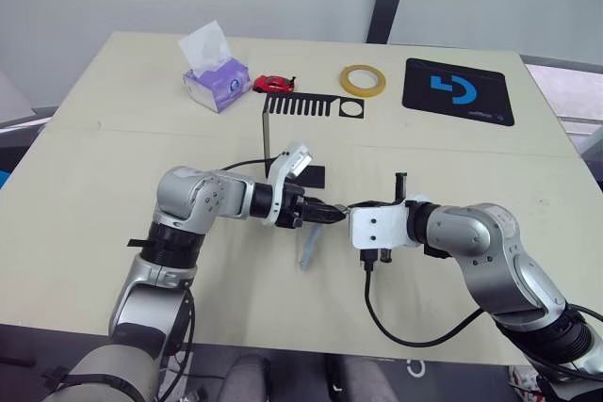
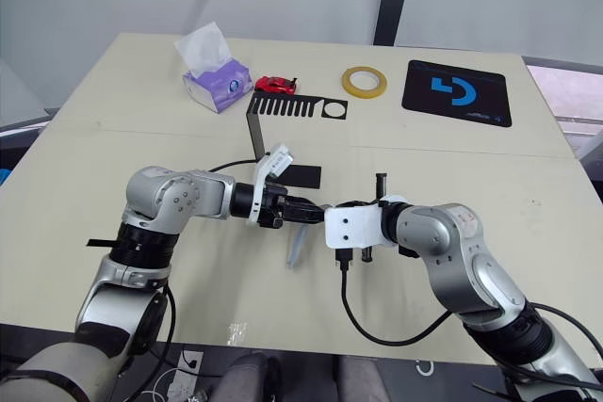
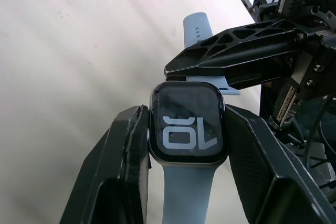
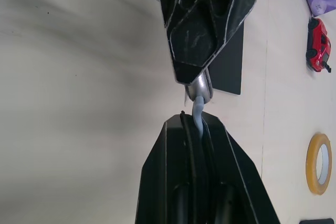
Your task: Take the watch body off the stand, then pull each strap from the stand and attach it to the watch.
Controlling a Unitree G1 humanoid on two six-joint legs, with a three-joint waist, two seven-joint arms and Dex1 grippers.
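Observation:
My left gripper (image 1: 325, 214) is shut on the watch body (image 3: 188, 129), whose dark screen faces the left wrist camera. One pale blue-grey strap (image 1: 308, 249) hangs from the watch toward the table. My right gripper (image 1: 347, 209) meets the watch from the other side, shut on the second strap (image 4: 198, 116), whose end touches the silvery case (image 4: 200, 87). That strap's far end (image 3: 201, 27) sticks out behind the right fingers (image 3: 247, 51). The black stand (image 1: 301, 105) stands behind both grippers, its comb bar bare.
At the back of the table are a tissue box (image 1: 217, 82), a red toy car (image 1: 274, 84), a yellow tape ring (image 1: 363, 80) and a black mouse pad (image 1: 459, 91). A black cable (image 1: 415, 331) loops from the right wrist toward the table's front edge.

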